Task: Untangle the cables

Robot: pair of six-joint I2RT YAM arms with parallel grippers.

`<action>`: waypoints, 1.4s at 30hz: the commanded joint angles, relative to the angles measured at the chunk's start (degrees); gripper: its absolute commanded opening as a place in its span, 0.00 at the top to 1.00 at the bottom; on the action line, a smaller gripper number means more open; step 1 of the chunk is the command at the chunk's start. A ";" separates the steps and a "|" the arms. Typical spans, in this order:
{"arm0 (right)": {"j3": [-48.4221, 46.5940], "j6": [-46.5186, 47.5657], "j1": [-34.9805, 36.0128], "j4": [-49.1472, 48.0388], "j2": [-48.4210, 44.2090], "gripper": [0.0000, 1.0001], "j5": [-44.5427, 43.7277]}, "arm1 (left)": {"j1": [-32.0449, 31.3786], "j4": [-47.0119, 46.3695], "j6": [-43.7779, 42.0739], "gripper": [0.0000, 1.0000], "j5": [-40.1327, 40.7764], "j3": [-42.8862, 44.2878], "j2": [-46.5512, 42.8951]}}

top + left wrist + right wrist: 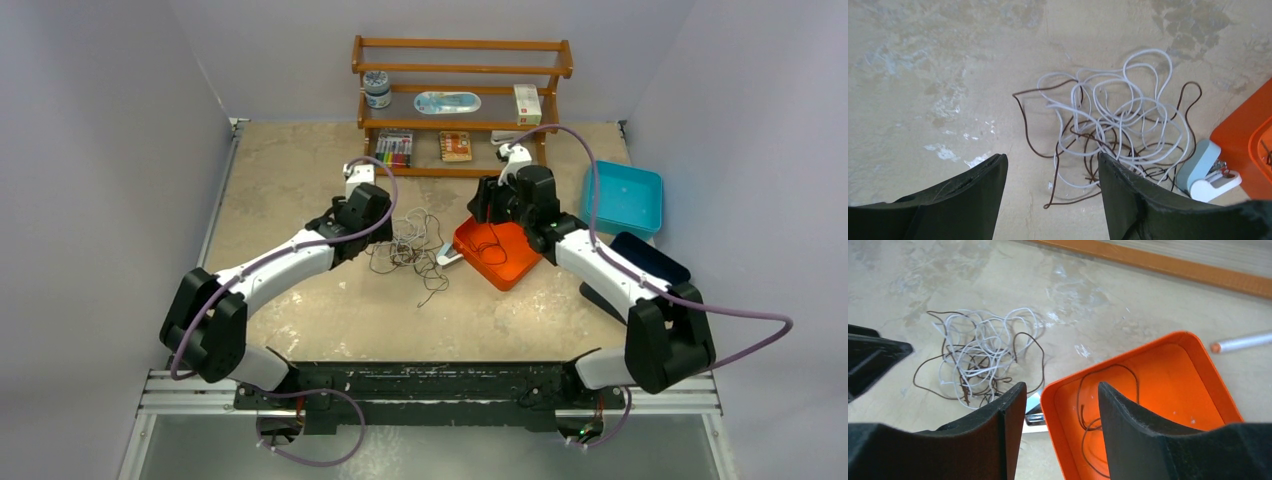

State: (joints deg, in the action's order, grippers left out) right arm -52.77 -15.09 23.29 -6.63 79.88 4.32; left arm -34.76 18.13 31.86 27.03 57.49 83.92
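Observation:
The cables (408, 245) lie in one tangled heap of thin white and dark brown wires on the table's middle; the left wrist view shows the heap (1118, 120) just ahead and right of my fingers. My left gripper (1050, 157) hangs open at the heap's left edge (368, 238), and one brown end lies on the table below the gap. My right gripper (1062, 386) stands open above the left rim of an orange tray (1198, 347), nothing between its fingers. A single dark cable (1080, 402) lies coiled inside that tray. The heap (980, 352) sits left of the tray.
A small light-blue and white device (1205, 172) rests between heap and tray. A wooden shelf (460, 100) with markers and boxes stands at the back. A blue bin (622, 198) and a dark tray (650, 262) sit at the right. A white pen (1243, 341) lies near the shelf.

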 commanded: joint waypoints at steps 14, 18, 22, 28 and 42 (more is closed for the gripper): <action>-0.33 5.45 1.21 -10.13 1.96 0.43 18.16 | 0.41 -8.62 5.74 0.46 -7.67 -12.76 -5.30; -0.67 6.98 1.31 -9.80 1.21 0.43 19.04 | 0.41 -12.01 4.73 0.55 -5.85 -12.02 -1.98; 0.26 7.93 1.32 -10.41 -1.31 0.43 19.38 | 0.49 -13.25 4.61 0.68 -4.53 -11.10 2.07; 1.57 8.97 1.32 -11.63 -3.93 0.42 18.59 | 0.49 -13.07 4.54 0.85 -2.83 -10.59 5.13; 10.54 -2.38 1.28 -32.65 -9.83 0.38 9.39 | 0.49 0.58 -2.34 1.00 3.19 -1.37 -5.86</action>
State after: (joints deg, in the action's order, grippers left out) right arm -43.46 -11.70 24.38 -26.46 71.96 18.50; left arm -34.61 14.24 33.41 26.94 50.17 82.65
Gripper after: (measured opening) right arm 0.610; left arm 0.009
